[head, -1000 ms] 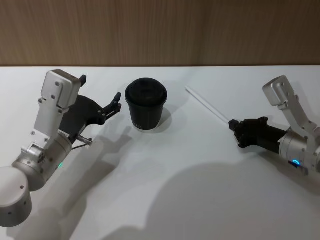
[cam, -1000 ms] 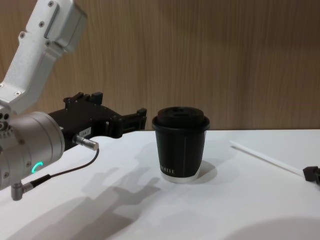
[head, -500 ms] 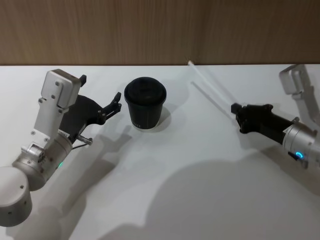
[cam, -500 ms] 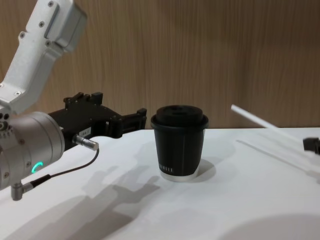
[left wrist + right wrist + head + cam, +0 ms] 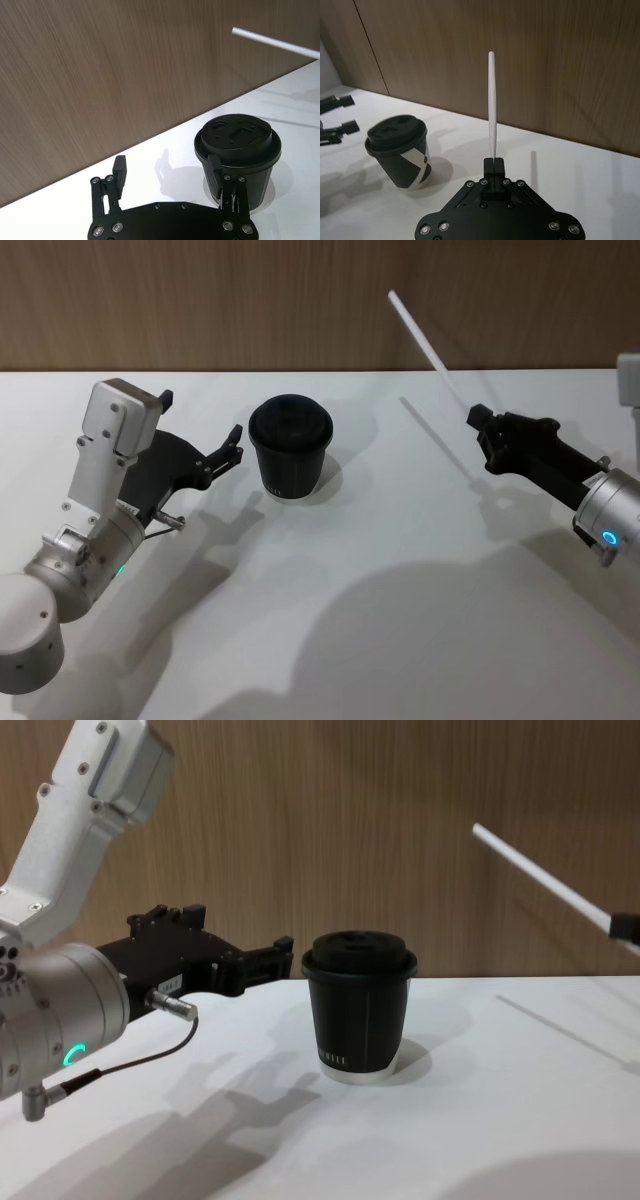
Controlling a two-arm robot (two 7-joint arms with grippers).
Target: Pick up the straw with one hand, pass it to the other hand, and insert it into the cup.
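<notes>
Left gripper (image 5: 200, 422): low over tabletop (image 5: 380, 590) at left, just beside cup (image 5: 290, 445), not touching it. Fingers spread wide, nothing between them; one fingertip points at cup's side.
Cup: upright on tabletop near middle, lid on.
Straw (image 5: 430, 350): in air to right of cup, well apart from it, clear of tabletop. Tilted, with free upper end leaning toward cup side, seen against wooden wall (image 5: 200, 300).
Right gripper (image 5: 478, 420): at right, above tabletop, fingers pinched together on straw's lower end.
</notes>
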